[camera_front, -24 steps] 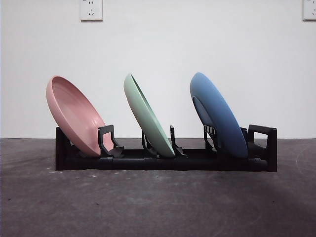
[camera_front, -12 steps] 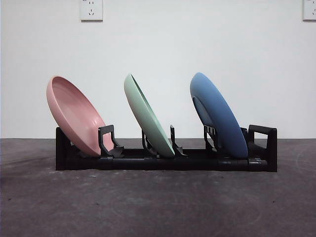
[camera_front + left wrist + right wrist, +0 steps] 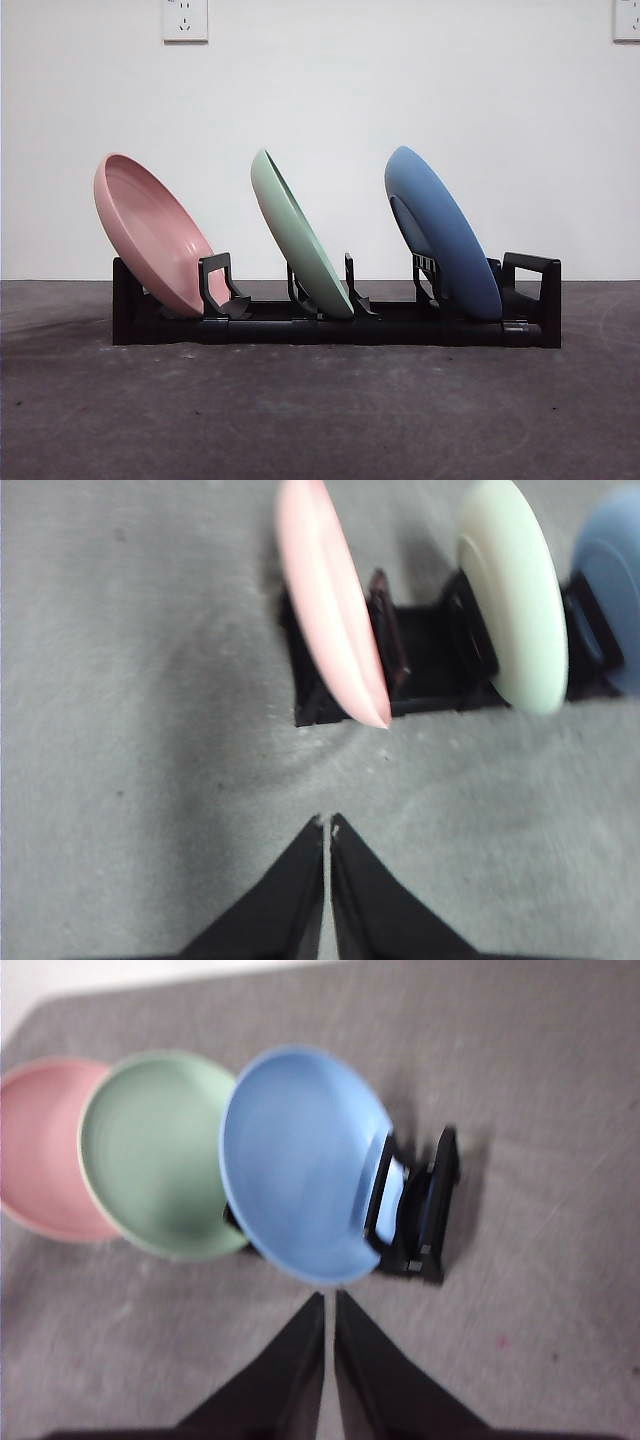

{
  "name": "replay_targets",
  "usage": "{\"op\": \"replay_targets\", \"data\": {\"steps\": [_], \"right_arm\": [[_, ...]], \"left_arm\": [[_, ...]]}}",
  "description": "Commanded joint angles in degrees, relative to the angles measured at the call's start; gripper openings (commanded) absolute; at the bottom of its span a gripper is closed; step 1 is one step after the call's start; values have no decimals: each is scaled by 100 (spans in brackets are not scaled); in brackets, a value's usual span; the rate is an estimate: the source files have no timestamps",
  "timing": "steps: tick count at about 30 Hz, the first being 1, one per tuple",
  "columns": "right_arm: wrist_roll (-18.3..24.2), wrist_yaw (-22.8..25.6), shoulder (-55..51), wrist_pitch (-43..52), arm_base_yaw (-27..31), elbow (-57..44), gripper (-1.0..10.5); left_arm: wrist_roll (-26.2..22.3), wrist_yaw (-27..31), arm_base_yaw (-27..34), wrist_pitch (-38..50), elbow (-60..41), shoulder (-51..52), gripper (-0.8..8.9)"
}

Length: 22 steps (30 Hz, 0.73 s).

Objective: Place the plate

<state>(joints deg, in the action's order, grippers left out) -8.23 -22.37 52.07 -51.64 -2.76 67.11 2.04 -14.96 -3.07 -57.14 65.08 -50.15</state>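
Left gripper (image 3: 327,825) clenched on nothing, jaws pressed tip to tip with only a hairline between them; it hangs above bare table (image 3: 120,780), off the pink-plate end of the rack (image 3: 440,675). Right gripper (image 3: 329,1300) likewise pinched together and empty, held above the table near the rack's blue-plate end. Neither touches a plate or the rack. Outward from the left gripper: the pink plate (image 3: 330,600) is nearest, then the green plate (image 3: 515,600), with an edge of the blue plate (image 3: 610,600) beyond. From the right gripper the order reverses: blue plate (image 3: 305,1160) close by, green (image 3: 155,1150) behind it, pink (image 3: 40,1145) farthest. Front view confirms the layout and shows no arm at all: pink plate (image 3: 150,235), green plate (image 3: 300,235) and blue plate (image 3: 440,230) each sit in a separate slot of the black rack (image 3: 335,325), all leaning the same way, well apart from one another, none touching its neighbour. No loose plate lies on the table (image 3: 320,410) in any view. Judgement: placing looks yet to start: every visible plate is seated as before and both grippers are still empty and clear. The handling of a plate is still to come, the grippers opening first; which plate is the task's own cannot be told.
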Motion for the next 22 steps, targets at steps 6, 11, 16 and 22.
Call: {"op": "replay_targets", "data": {"steps": [6,11,16,22], "right_arm": [[616,-13,831,-739,-184,555,312],[498,-11,1019,-802,-315,595,347],[308,-15,1928,-874,-789,1344,346],[328,-15,3488,-723,-1370,2726,344]], "left_arm": [[-278,-17,-208,-2,688,-682,263],[-264,-17,-221,-9,688,-671,316],[-262,-17,-221,-7,688,-671,313],[-262,-17,-221,4,688,-671,313]]}}
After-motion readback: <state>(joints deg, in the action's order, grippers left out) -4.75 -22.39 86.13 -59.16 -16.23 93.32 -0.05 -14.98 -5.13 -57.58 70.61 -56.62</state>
